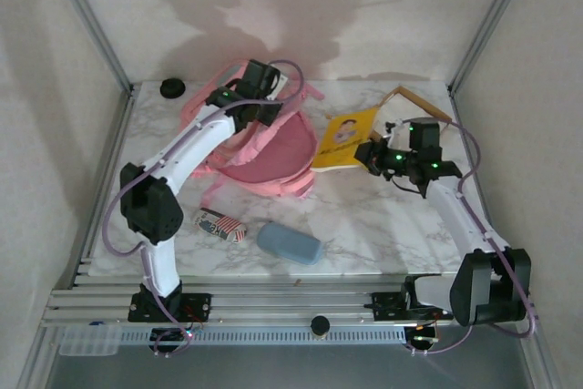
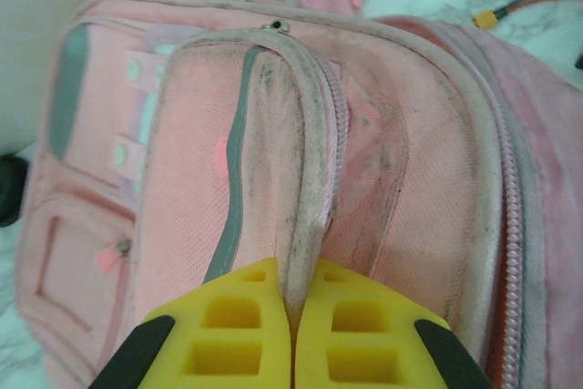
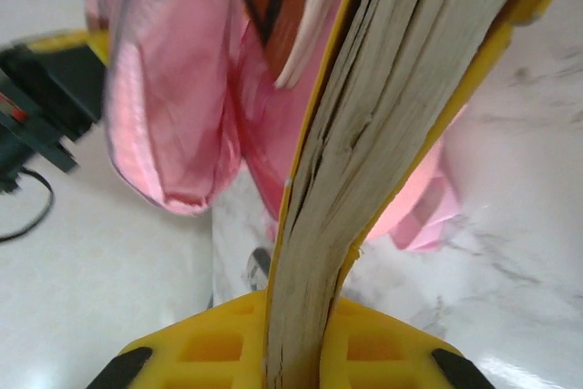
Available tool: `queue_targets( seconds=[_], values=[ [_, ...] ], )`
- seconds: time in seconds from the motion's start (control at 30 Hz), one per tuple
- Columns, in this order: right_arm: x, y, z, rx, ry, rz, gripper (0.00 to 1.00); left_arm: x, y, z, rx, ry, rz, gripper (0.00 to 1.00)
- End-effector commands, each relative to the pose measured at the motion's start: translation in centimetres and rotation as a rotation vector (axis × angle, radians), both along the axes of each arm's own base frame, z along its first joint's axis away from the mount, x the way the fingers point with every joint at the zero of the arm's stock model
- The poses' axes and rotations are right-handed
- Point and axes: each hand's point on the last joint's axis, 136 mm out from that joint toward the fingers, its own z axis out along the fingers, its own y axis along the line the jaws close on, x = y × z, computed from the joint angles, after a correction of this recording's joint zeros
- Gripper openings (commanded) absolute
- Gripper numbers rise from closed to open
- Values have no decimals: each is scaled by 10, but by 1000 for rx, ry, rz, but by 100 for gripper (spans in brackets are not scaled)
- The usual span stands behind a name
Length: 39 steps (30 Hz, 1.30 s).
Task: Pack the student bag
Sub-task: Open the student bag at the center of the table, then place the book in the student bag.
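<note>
Black knob (image 1: pixel 171 88): small round thing at the far left corner of the table (image 1: pixel 383 216), apart from the bag.
Left gripper (image 2: pixel 293 293): closed on a fold of the student bag's zip rim, with the yellow pads pressed together around the cloth; from above it sits at the bag's far side (image 1: pixel 262 77).
Student bag (image 1: pixel 264 157): lies on the left half of the table, towards the far edge. Its mouth seems to gape to the right and the near side.
Bag, handling: soft, limp cloth (image 2: pixel 392 179) that probably sags and folds wherever it is not held. It looks light and is neither slippery nor fragile.
Bag, where to hold: the piped zip rim is the firmest part and gives a pinch something to bite. Lifting there should keep the mouth open, while the flat panels would only bunch up.
Striped pouch (image 1: pixel 219 224): lies near the left end of the near edge, clear of the bag.
Blue-grey case (image 1: pixel 289 243): just right of the pouch, near the middle of the near edge.
Yellow book (image 1: pixel 342 138): just right of the bag, tilted, and stiff enough to slide in edge first.
Right gripper (image 3: pixel 301 316): clamped on the book's page block (image 3: pixel 364 116), which points at the pink opening.
Risk: the rim cloth may slip from the pinch or the mouth may collapse.
Cardboard box (image 1: pixel 414 102): stands at the far right corner.
</note>
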Motion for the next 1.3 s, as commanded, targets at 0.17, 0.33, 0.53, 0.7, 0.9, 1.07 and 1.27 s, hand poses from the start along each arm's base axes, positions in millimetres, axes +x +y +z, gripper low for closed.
queue_targets(
  seconds=[0.17,0.33,0.53,0.7,0.9,1.07,1.27],
  values=[
    [-12,113,31,127,-138,290,0,-15,31,82,-111,-116,63,0],
    [4,161,19,184,-162,323,0,-17,28,85,-130,-105,52,0],
    [57,208,-7,309,-162,348,0,-23,25,89,-173,-109,33,0],
    [85,245,-59,272,-87,429,4,-21,27,83,-163,-101,53,0],
    [135,228,-115,97,0,330,32,-18,32,77,-146,-102,76,0],
    [142,199,-96,-14,-57,215,63,-19,35,74,-145,-106,85,0],
    [95,188,-99,-142,-19,185,71,-18,34,74,-175,-107,83,0]
  ],
)
